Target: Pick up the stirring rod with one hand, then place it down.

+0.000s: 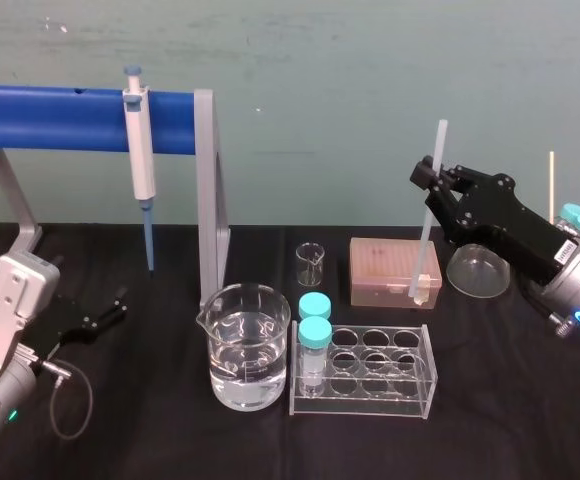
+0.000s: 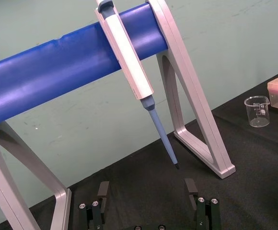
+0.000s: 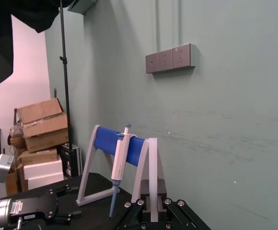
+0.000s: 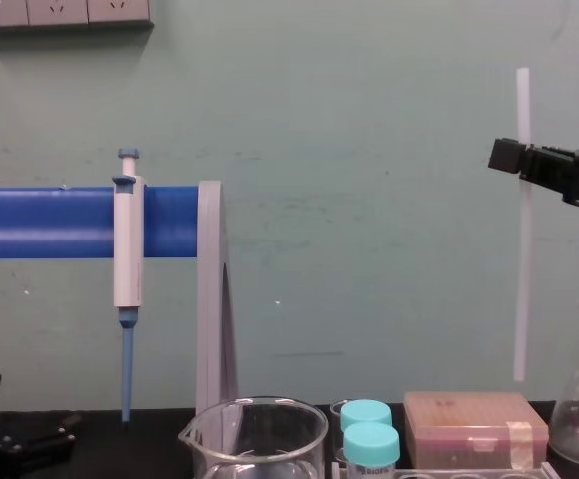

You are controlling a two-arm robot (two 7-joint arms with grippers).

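Observation:
The stirring rod (image 1: pixel 428 215) is a thin white translucent stick held nearly upright in the air at the right, its top leaning slightly right in the head view. My right gripper (image 1: pixel 432 180) is shut on its upper part. In the chest view the stirring rod (image 4: pixel 520 249) hangs straight down from the right gripper (image 4: pixel 509 156), and its lower end floats just above the brown box (image 4: pixel 474 427). My left gripper (image 1: pixel 113 311) rests low on the table at the far left, and its fingers (image 2: pixel 103 190) stand open with nothing between them.
A white-and-blue pipette (image 1: pixel 140 160) hangs on the blue-bar stand (image 1: pixel 206 190) at the back left. In the middle stand a large beaker of water (image 1: pixel 248 345), a small beaker (image 1: pixel 310 262), and a clear tube rack (image 1: pixel 370 372) with two blue-capped tubes. A glass flask (image 1: pixel 478 270) sits beside the brown box (image 1: pixel 390 270).

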